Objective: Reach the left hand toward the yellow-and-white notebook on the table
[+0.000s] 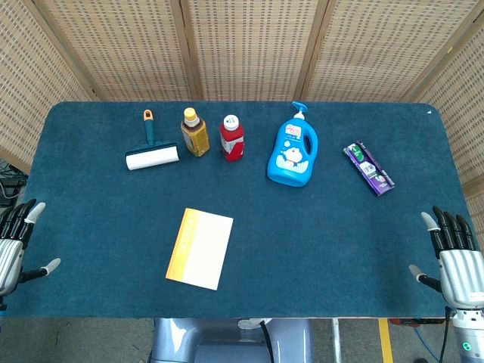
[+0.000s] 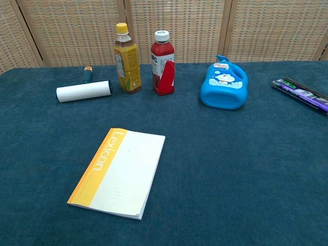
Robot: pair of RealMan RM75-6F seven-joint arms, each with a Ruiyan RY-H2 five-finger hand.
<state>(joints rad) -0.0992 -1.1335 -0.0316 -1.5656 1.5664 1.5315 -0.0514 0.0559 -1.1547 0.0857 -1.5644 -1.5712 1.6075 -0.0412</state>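
hovering off the tabletop's (image 1: 318, 249) left edge, my left hand (image 1: 15, 242) has its fingers (image 1: 29, 212) spread and empty — well apart from the yellow-and-white notebook (image 1: 200, 248), which lies flat near the front, left of centre. behind it i see a lint roller (image 1: 151, 153), two bottles and a blue jug (image 1: 293, 151). my right hand (image 1: 454, 261) sits off the right edge, fingers apart, holding nothing.
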